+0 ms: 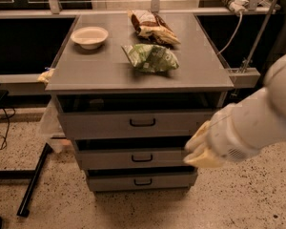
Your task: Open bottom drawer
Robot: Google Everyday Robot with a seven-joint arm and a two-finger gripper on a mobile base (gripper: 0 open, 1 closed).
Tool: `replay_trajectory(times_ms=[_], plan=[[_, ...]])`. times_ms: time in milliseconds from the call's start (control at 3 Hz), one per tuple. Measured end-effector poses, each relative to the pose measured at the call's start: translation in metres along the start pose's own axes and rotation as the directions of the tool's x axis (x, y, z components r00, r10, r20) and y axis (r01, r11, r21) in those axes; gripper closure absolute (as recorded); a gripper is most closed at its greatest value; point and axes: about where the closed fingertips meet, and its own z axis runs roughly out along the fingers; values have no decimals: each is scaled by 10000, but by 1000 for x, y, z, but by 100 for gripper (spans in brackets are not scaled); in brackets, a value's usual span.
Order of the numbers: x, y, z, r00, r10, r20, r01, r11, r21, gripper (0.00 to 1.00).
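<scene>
The bottom drawer (pixel 142 181) lies with its long axis running left to right across the camera view. Its flat grey front faces the camera, and its small black loop handle (pixel 143 181) is set level along the same line. It sits below the gripper (pixel 198 150) and to the gripper's left, lowest in the stack and close to the speckled floor (pixel 238 204).

The gripper is a pale yellowish tip at the end of a thick white arm (pixel 257 123) that reaches in from the right edge. It hangs in front of the right end of the middle drawer (pixel 133 158), above the bottom drawer's right corner. It is partly open and closing; whether it touches the cabinet cannot be told. Nothing is seen in its hold.

The bottom drawer's front is matte grey, the narrowest and shallowest of the three, with a dark gap showing above its upper edge. The top drawer (pixel 109 124) is up and to the left of the gripper and is wider and taller, with a larger black handle.

Higher up, well above the gripper, the grey cabinet top (pixel 100 73) carries a green bag (pixel 150 57), a brown bag (pixel 152 26) behind it, and a pale bowl (pixel 89 36) at the far left. Far to the gripper's left, a black pole (pixel 33 180) lies slanted on the floor.
</scene>
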Motion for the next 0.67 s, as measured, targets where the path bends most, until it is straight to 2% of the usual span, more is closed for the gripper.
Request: replay_trajectory(times_ms=[333, 667], plan=[[9, 33, 108, 9996, 76, 258, -47, 9938, -1110, 88], [18, 34, 132, 9988, 283, 393, -245, 9953, -939, 100]])
